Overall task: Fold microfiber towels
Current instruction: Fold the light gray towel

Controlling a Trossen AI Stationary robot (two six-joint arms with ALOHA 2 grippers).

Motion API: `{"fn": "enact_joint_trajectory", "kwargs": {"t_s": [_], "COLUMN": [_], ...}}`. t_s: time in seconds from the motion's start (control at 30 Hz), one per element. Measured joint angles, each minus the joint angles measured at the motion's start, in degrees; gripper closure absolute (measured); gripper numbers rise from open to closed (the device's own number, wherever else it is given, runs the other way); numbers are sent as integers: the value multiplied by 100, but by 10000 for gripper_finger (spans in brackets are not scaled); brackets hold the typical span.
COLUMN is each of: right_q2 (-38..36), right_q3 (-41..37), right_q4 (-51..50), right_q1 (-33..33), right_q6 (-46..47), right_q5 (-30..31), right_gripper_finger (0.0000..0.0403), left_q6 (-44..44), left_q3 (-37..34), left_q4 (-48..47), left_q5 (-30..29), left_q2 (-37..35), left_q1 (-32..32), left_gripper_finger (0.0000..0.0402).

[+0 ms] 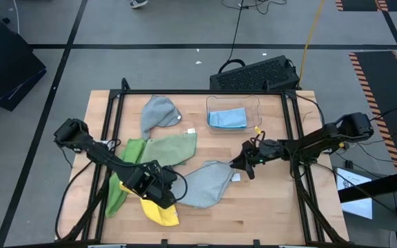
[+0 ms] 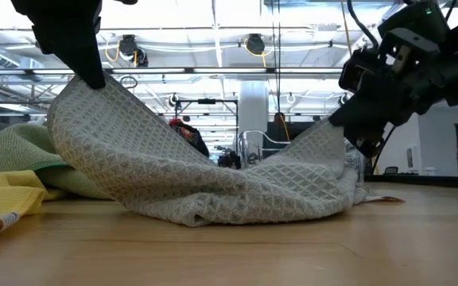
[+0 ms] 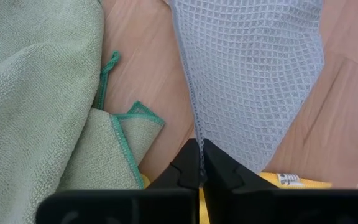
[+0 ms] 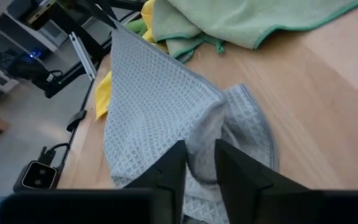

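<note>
A grey waffle-weave towel (image 1: 205, 183) lies at the table's middle front, both ends raised off the wood. My left gripper (image 3: 201, 160) is shut on its left corner, and my right gripper (image 4: 201, 167) is closed on a bunched fold at its right end. A second grey towel (image 1: 158, 114) lies crumpled at the far left. A sage green towel (image 1: 172, 148), a bright green one (image 1: 125, 173) and a yellow one (image 1: 160, 213) lie heaped by my left arm. A light blue towel (image 1: 227, 118) lies folded in the clear bin (image 1: 255, 103). My left gripper pinches the grey towel's left corner (image 3: 197, 132) between its two fingers, coming steeply from above. The corner is lifted (image 2: 94, 86) and the cloth slopes down from it to the table. My right gripper has a bunched fold at the towel's right end (image 4: 205, 138) between its two fingers (image 4: 174, 167), reaching in nearly level from the table's right. That end stands raised (image 2: 331, 133); the towel's middle (image 2: 213, 199) sags onto the wood.
A black keyboard-like case (image 1: 253, 74) lies beyond the table's far edge. Bare wood (image 1: 267, 207) stretches along the front right. The metal frame rails (image 1: 302, 186) run along both sides of the table. A white tag (image 1: 191, 131) lies near the bin.
</note>
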Motion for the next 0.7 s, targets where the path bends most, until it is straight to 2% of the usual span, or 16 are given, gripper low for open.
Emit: {"fn": "enact_joint_trajectory", "kwargs": {"t_s": [0.17,0.27,0.4,0.5,0.7], "right_q2": [203,76,-450,-1015,-1943], "right_q3": [-2,-2,116,459,1844], "right_q4": [218,222,-50,-965,-3890], "right_q1": [0,7,42,215,654], "right_q6": [263,437,871,883,276], "right_q5": [-6,-97,-445,-369,394], "right_gripper_finger": [391,397,400,401,402], "left_q6": [6,-59,-114,25,648], "left_q3": [0,0,146,471,1349], "left_q4": [0,0,-14,-23,-167], "left_q5": [0,10,229,296,130], "left_q2": [0,0,-44,-72,-70], "left_q1": [0,0,-5,-13,-2], "left_gripper_finger": [394,397,395,398,398]}}
